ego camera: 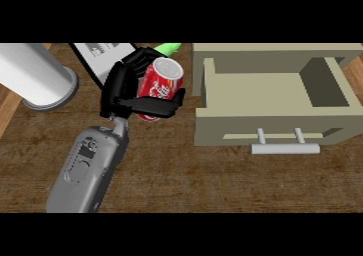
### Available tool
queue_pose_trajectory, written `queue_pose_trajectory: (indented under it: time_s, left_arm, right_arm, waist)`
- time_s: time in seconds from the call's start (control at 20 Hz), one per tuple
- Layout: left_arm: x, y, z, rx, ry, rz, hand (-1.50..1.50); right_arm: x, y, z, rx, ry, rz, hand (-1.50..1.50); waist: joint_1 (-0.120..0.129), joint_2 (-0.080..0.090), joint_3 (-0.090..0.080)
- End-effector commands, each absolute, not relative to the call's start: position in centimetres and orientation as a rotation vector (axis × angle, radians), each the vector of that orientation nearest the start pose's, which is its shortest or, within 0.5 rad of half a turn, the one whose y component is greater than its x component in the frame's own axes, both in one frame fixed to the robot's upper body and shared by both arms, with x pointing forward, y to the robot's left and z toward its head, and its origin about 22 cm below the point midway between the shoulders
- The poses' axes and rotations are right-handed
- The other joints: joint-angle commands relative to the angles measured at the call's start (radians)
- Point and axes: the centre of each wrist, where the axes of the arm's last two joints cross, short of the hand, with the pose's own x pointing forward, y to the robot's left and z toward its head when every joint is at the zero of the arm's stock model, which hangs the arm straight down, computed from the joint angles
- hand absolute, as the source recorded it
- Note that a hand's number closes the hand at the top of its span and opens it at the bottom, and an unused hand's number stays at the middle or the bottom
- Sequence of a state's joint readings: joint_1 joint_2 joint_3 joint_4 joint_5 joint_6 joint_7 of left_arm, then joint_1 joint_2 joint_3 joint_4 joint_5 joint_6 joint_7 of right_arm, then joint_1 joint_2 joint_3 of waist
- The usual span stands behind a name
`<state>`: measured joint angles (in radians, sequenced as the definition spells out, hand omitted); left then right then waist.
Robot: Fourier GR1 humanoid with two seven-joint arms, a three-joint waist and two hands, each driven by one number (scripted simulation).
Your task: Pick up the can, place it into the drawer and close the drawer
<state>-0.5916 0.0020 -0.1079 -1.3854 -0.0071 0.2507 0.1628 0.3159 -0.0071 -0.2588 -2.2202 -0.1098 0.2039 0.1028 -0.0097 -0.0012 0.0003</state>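
Red can (160, 85) held off the wooden counter (213, 180) in a black hand (128, 95), fingers and thumb curled round its lower body, top tilted up and away toward the far edge. By position at the view's left, judged the left hand; right hand nowhere in view. Just to the right, open beige drawer (276, 92) pulled out of its low cabinet, inside bare, pale bar handle (285, 148) facing the near side. Behind the can, a green object (169, 48) and a white printed sheet (103, 52); far left, a large white cylinder (32, 75). Likely light and thin-walled, smooth and somewhat slippery on its painted side, apt to dent if squeezed; best gripped round the middle of the body, as here, clear of both rims. Carry to the drawer under way, placing and closing not yet done
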Motion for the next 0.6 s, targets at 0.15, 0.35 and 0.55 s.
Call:
queue_pose_trajectory:
  time_s: [0.15,0.35,0.55]
  left_arm:
    - [36.3,6.7,17.8,-0.026,-1.834,-0.166,1.50]
    - [37.1,4.5,19.3,-0.057,-1.825,-0.146,1.50]
    - [37.9,3.0,21.1,-0.046,-1.814,-0.174,1.50]
  right_arm:
    - [13.9,-30.6,9.7,-0.190,-1.829,-0.046,-1.50]
    - [14.3,-30.1,9.8,-0.170,-1.837,-0.043,-1.50]
    - [14.5,-30.6,9.6,-0.213,-1.838,-0.043,-1.50]
  waist:
    - [-0.011,0.002,0.000]
    - [-0.012,0.003,0.000]
    - [-0.009,0.003,0.000]
